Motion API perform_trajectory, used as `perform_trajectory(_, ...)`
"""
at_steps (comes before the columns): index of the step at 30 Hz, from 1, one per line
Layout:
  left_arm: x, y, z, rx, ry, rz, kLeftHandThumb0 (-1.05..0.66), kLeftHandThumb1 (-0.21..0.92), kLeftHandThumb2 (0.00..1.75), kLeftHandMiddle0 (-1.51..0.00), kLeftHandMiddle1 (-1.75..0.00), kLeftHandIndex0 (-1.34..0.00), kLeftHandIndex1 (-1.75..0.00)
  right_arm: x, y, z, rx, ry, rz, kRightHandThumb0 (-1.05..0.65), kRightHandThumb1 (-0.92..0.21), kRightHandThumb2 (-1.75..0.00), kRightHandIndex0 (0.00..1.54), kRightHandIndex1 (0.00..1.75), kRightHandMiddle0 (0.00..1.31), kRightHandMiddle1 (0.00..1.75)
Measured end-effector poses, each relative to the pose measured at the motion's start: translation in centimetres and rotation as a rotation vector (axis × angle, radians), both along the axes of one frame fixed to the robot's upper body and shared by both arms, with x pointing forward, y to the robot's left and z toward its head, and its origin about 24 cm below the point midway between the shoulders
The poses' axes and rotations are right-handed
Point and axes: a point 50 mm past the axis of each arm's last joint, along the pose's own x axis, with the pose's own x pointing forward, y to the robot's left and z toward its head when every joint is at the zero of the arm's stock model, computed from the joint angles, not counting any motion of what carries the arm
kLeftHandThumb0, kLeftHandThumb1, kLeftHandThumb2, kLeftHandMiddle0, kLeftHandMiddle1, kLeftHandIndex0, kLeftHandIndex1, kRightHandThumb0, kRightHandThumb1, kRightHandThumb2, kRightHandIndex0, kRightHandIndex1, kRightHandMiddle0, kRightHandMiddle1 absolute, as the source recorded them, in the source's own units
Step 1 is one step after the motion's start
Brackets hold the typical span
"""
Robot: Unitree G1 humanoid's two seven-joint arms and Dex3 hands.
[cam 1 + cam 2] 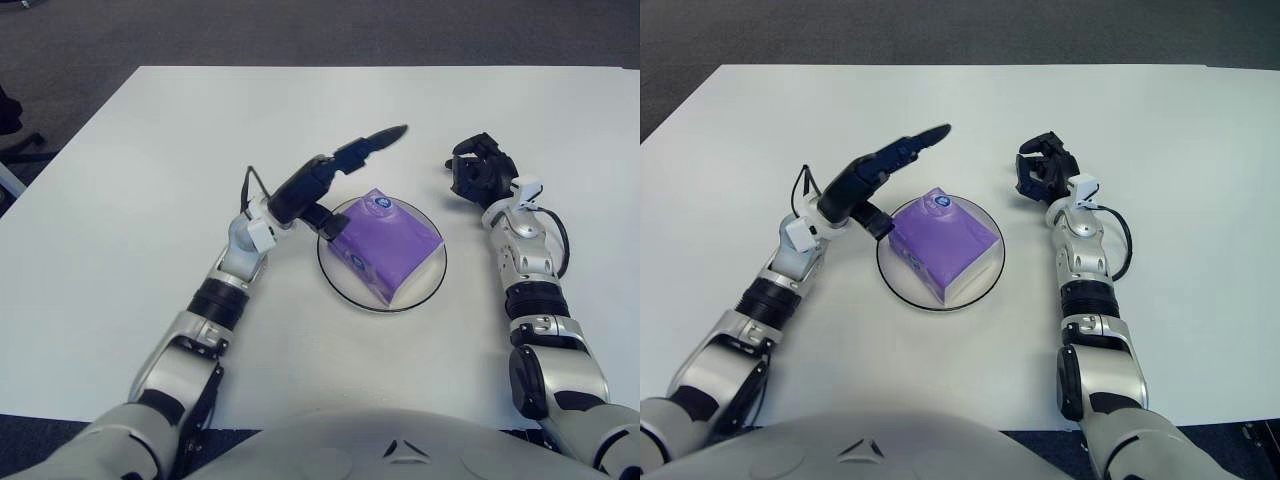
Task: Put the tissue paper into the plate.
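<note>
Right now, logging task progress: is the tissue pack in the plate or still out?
In. The purple tissue pack lies inside the plate; the left hand is open and off it.

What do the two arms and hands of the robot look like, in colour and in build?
Both arms are silver-grey shells joined by black segments. The left hand and the right hand are black, each with three jointed fingers. A white block sits at each wrist, and a thin black cable loops beside each wrist. I can read no markings on them.
</note>
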Motion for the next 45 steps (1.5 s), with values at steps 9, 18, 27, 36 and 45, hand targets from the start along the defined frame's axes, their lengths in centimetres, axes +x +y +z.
perform_trajectory(9,1.7,3.0,-0.7,-0.350,0.182,0.059,-0.62,0.92,0.93,-0.74,-1.02,-0.56,-0.99,0.0,-0.1,0.0,-0.004,0.000,-0.001,-0.01,-0.51,-1.00,0.61,1.48,0.29,1.75)
perform_trajectory(18,2.3,4.1,-1.7,-0.531,0.318,0.236,-0.35,0.92,0.77,-0.79,-1.69,-0.58,-1.69,0.1,0.0,0.1,-0.006,-0.004,0.001,-0.01,-0.51,-1.01,0.60,1.49,0.28,1.75)
perform_trajectory(27,2.5,4.8,-3.3,-0.758,0.493,0.482,-0.26,0.92,0.65,-1.03,-1.74,-0.68,-1.74,-0.2,-0.2,-0.2,-0.009,0.008,-0.004,-0.01,-0.51,-1.01,0.60,1.50,0.28,1.75)
perform_trajectory(36,3.0,4.9,-4.1,-0.732,0.526,0.524,-0.29,0.92,0.66,-1.05,-1.75,-0.70,-1.75,-0.2,-0.2,-0.3,-0.009,0.011,-0.006,-0.01,-0.51,-1.02,0.60,1.51,0.28,1.75)
perform_trajectory(45,3.6,5.1,-5.3,-0.616,0.611,0.595,-0.29,0.92,0.66,-1.03,-1.75,-0.69,-1.75,-0.4,0.2,-0.3,0.052,-0.059,-0.067,-0.01,-0.51,-1.02,0.60,1.51,0.28,1.75)
